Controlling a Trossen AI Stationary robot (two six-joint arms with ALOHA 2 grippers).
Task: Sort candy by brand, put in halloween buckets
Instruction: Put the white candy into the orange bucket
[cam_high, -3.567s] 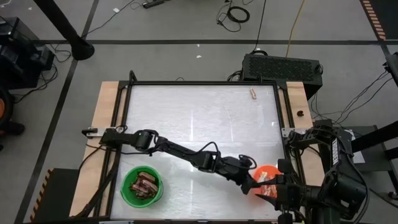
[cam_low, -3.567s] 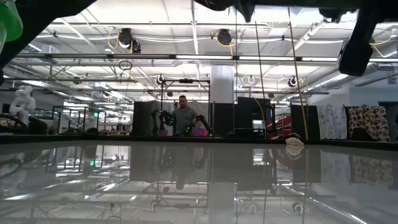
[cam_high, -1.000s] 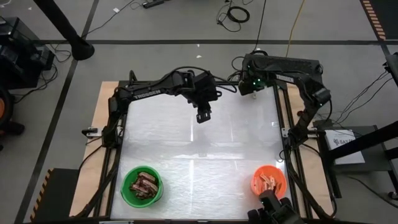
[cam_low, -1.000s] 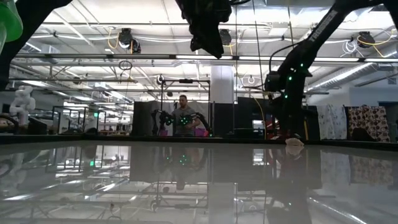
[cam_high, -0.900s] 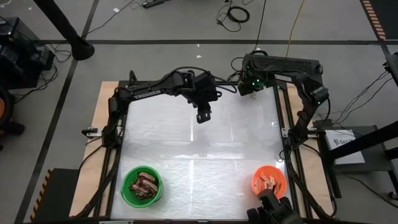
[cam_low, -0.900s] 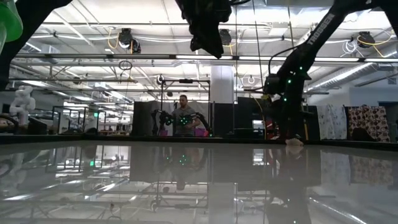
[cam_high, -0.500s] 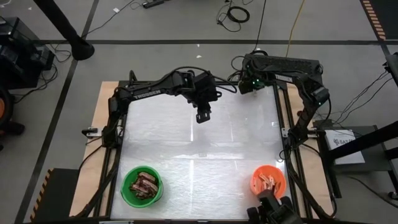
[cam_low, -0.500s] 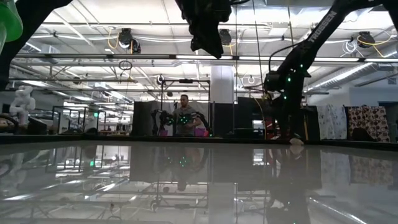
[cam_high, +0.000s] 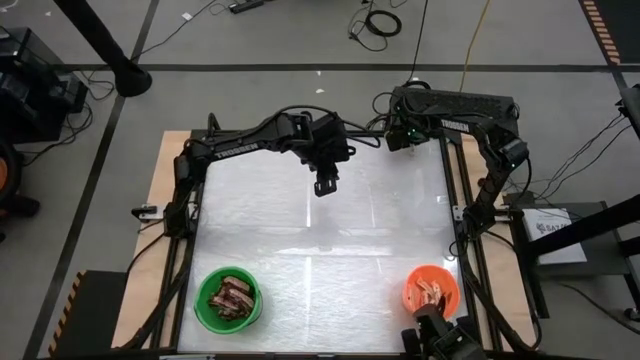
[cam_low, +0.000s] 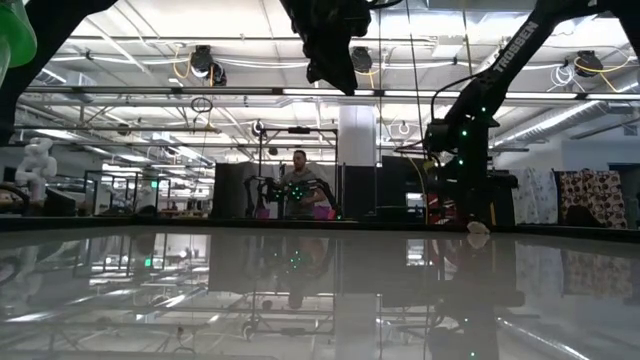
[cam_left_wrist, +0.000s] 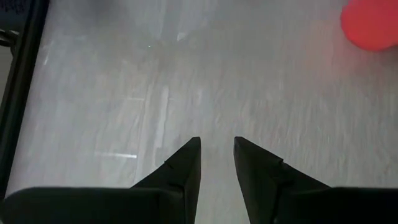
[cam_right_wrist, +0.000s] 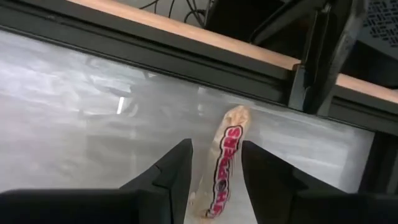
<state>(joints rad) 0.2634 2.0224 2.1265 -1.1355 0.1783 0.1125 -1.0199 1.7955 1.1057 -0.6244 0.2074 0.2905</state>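
A pale tan candy bar (cam_right_wrist: 222, 168) with red lettering lies flat on the table by its far right corner; it also shows in the low view (cam_low: 478, 228). My right gripper (cam_right_wrist: 217, 155) is open above it, one finger on either side, and I cannot tell whether they touch it. My left gripper (cam_high: 323, 185) hangs raised over the far middle of the table, narrowly open and empty (cam_left_wrist: 216, 144). The green bucket (cam_high: 228, 298) holds dark reddish-brown bars. The orange bucket (cam_high: 432, 290) holds pale bars.
The black table frame (cam_right_wrist: 186, 59) and a wooden edge run just beyond the candy. A dark device (cam_high: 440, 340) sits at the near edge beside the orange bucket. A person (cam_low: 297, 190) stands far off in the room behind.
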